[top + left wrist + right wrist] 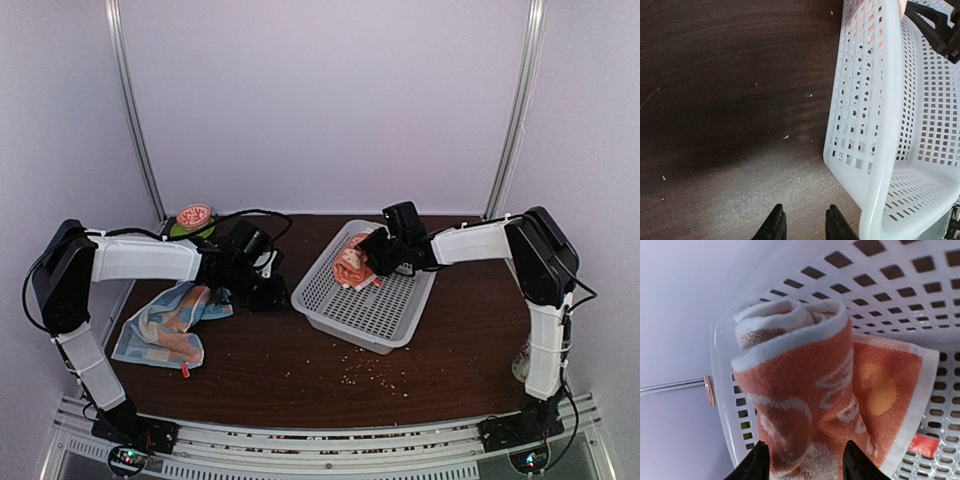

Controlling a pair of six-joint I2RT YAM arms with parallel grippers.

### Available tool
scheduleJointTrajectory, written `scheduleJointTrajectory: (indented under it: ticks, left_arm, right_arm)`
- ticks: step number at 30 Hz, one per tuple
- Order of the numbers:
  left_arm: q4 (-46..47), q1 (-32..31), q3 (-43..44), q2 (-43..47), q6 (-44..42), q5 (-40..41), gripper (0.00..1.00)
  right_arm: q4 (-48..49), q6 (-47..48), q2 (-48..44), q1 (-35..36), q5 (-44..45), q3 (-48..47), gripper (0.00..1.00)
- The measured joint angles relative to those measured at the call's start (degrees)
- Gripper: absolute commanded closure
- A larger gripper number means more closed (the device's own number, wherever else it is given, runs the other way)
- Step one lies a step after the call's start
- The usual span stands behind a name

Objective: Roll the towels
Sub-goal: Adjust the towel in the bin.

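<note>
The small orange towel (350,268) with white print lies rolled up in the far left corner of the white basket (390,320). In the right wrist view the orange towel's roll (805,390) fills the frame, with one loose flap spread on the basket floor (920,325). My right gripper (376,256) is over it, jaws spread wide with a finger on each side of the roll (805,465). The light-blue towel (165,325) lies crumpled and unrolled on the table at the left. My left gripper (262,292) is open and empty, low over the table (804,225) beside the basket's left wall (865,100).
A round red-and-green object (193,217) sits at the back left corner. A small red tag (185,370) lies by the blue towel. Crumbs (370,375) are scattered on the dark wooden table in front of the basket. Walls close off the back and sides.
</note>
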State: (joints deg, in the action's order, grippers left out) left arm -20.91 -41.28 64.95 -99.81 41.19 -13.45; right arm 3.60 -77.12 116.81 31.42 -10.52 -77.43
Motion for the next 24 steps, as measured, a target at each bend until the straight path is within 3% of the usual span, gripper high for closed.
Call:
scheduleJointTrajectory:
  ticks: [2,5,14,19,24]
  left_arm:
    - [0.0,0.0,0.0,0.0,-0.2,0.3,0.71]
    - [-0.2,0.0,0.0,0.0,-0.5,0.7,0.71]
    - [-0.5,0.0,0.0,0.2,-1.1,2.1,0.71]
    - [-0.7,0.0,0.1,0.2,-1.2,2.5,0.71]
    - [-0.7,0.0,0.1,0.3,-1.2,2.8,0.71]
  right_arm:
    - [-3.5,1.9,-2.3,0.0,0.0,0.2,0.37]
    - [-9.5,4.9,-6.0,-0.2,-0.2,-1.0,0.37]
    - [-17.2,13.3,-7.3,-0.3,-1.2,-12.0,0.69]
    - [-17.5,13.9,0.2,-0.1,-4.1,-21.6,0.75]
    - [-20.3,13.8,6.5,0.5,-5.9,-22.9,0.78]
